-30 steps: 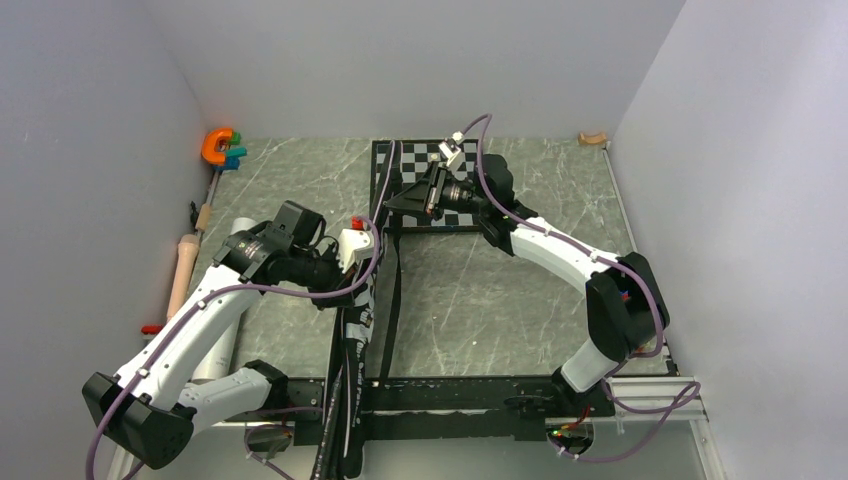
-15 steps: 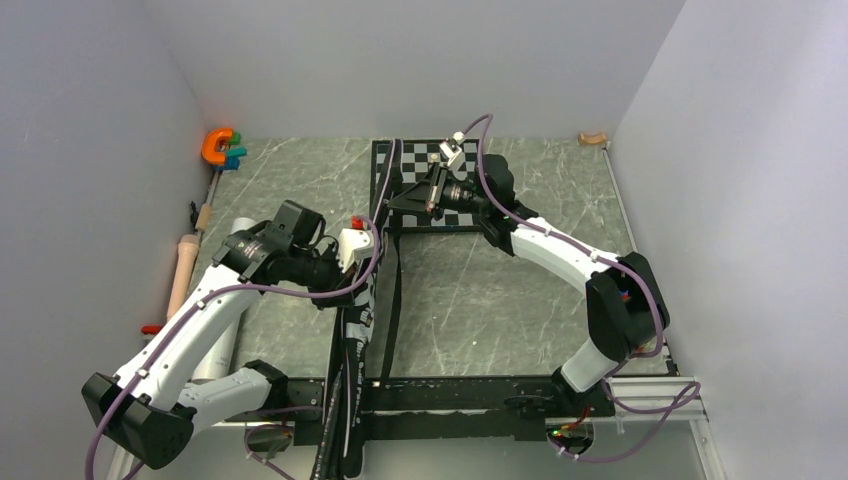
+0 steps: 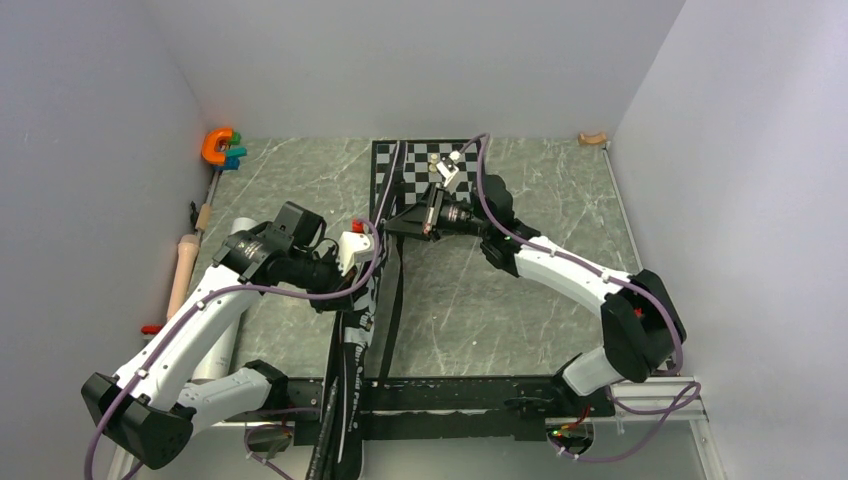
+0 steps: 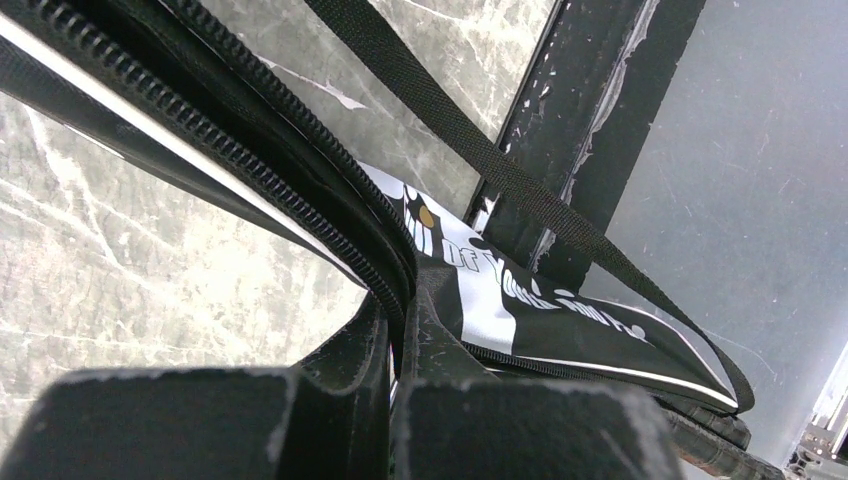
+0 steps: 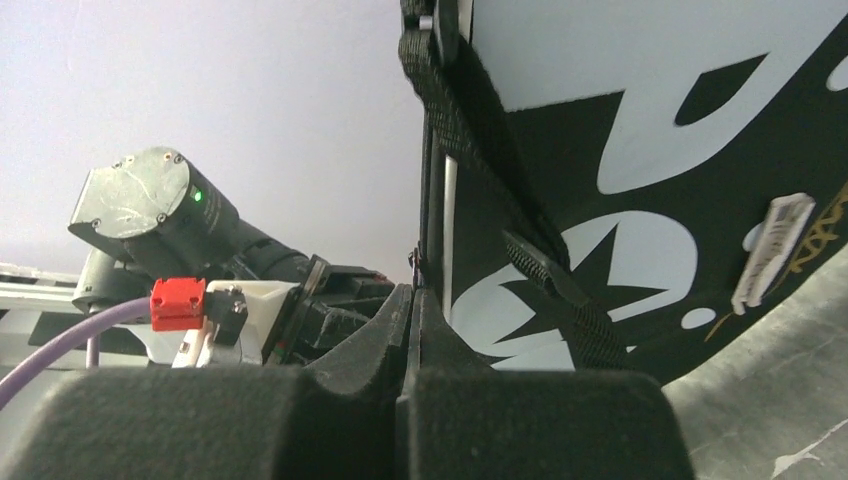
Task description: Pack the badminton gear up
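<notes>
The black bag (image 3: 352, 345) with white lettering lies lengthwise from over the chessboard to past the near edge. My left gripper (image 3: 352, 262) is shut on its zipper edge, which shows in the left wrist view (image 4: 400, 325) above the lettered bag side (image 4: 560, 325). My right gripper (image 3: 405, 222) is shut on the edge of the bag's far end, seen in the right wrist view (image 5: 415, 300) beside the printed bag face (image 5: 650, 150). The long white tube (image 3: 222, 340) lies under my left arm. The rackets are hidden. I cannot make out any shuttlecocks.
The chessboard (image 3: 405, 165) lies under the bag's far end. A beige rod (image 3: 183, 270) lies at the left wall. An orange toy (image 3: 218, 146) sits back left and a wooden piece (image 3: 592, 138) back right. The bag's strap (image 3: 393, 300) trails towards the black frame (image 3: 470, 390).
My right gripper has moved a little nearer, bringing the bag's far end with it. The bag's near end slid further over the near edge. My left arm held still.
</notes>
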`<state>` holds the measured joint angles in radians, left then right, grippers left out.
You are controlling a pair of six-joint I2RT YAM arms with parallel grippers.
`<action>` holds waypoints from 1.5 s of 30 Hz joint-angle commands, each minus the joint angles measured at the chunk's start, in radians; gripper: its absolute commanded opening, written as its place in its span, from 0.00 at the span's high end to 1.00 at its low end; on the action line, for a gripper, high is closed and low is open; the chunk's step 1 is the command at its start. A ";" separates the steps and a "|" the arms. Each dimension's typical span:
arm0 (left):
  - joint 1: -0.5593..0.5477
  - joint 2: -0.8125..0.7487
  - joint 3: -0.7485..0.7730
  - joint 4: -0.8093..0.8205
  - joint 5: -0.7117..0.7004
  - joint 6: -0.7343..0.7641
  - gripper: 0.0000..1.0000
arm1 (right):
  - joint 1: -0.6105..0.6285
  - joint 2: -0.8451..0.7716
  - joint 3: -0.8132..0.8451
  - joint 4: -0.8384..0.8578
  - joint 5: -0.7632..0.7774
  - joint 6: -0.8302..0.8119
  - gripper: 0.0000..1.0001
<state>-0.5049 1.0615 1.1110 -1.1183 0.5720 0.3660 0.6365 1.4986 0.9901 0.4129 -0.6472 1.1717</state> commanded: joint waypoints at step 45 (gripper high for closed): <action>0.045 0.208 0.284 0.265 -0.221 -0.386 1.00 | 0.618 -0.092 0.205 -0.772 0.929 -0.620 0.13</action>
<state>-0.4782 1.2594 1.2789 -0.9508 0.3325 0.0753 1.1934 1.3514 1.1168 -0.2531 -0.0151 0.6518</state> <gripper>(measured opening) 0.033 0.853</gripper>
